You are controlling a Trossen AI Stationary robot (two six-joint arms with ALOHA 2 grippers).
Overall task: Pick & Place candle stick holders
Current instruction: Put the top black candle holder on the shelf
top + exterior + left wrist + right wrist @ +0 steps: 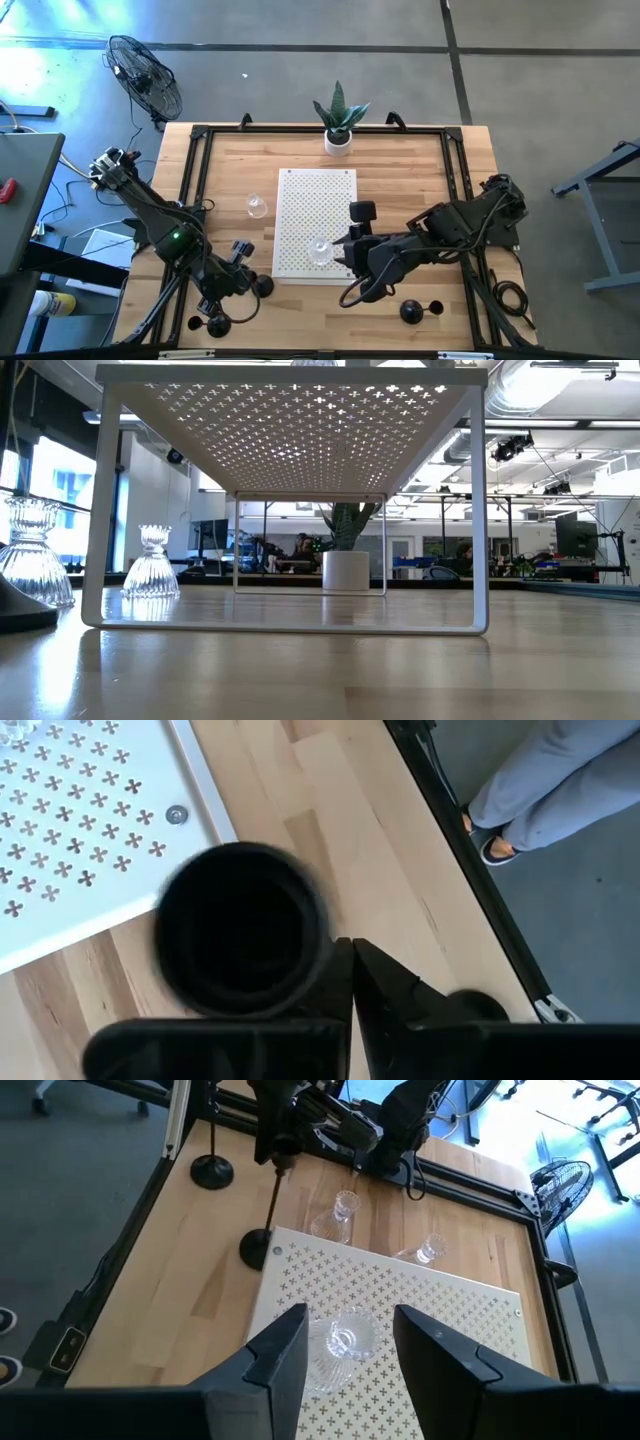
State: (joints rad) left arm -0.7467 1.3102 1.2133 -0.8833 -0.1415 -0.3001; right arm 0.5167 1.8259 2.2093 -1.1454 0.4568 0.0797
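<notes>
Right gripper hangs open over a glass holder on the shelf, release apparently done; left gripper is shut and empty beside a black holder.

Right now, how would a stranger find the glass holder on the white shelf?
Find the white perforated shelf in the table's middle. Near its edge closest to the arms stands a small clear glass holder, before the right gripper's open fingers. It alone is on the shelf; the other glass ones are on the wood.
</notes>
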